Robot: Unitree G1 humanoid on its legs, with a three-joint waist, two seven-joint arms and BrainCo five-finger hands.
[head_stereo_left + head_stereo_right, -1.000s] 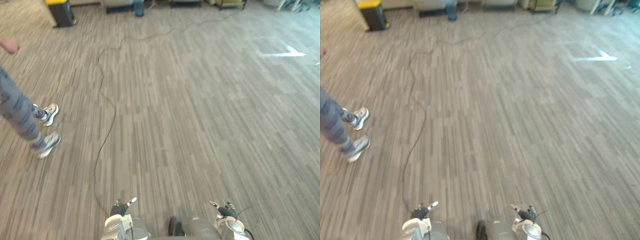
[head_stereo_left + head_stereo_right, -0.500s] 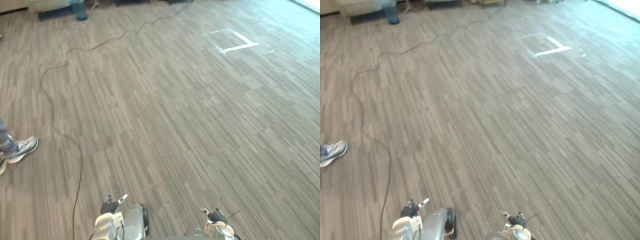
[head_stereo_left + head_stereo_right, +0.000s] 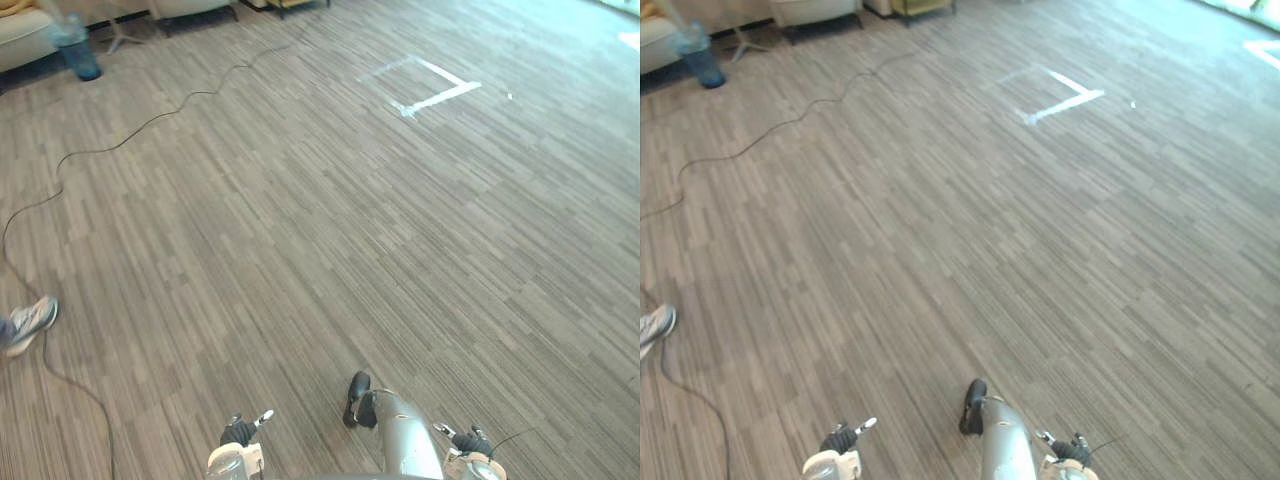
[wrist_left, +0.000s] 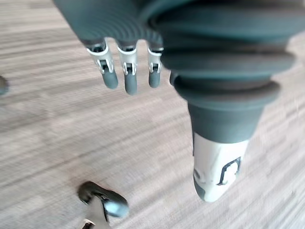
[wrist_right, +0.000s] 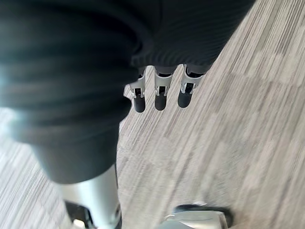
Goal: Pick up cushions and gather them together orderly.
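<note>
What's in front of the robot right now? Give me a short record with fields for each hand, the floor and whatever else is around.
left hand: open, fingers straight, holding nothing, hanging above the floor
right hand: open, fingers straight, holding nothing
floor: grey, striped planks
tape mark: white, corner-shaped, far ahead and to the right
person's shoe: light-coloured, at the left edge
blue container: far off to the left, blurred

Grey striped floor (image 3: 300, 220) with a white tape mark (image 3: 440, 97) (corner-shaped); a blue bin (image 3: 78, 50) far off.
</note>
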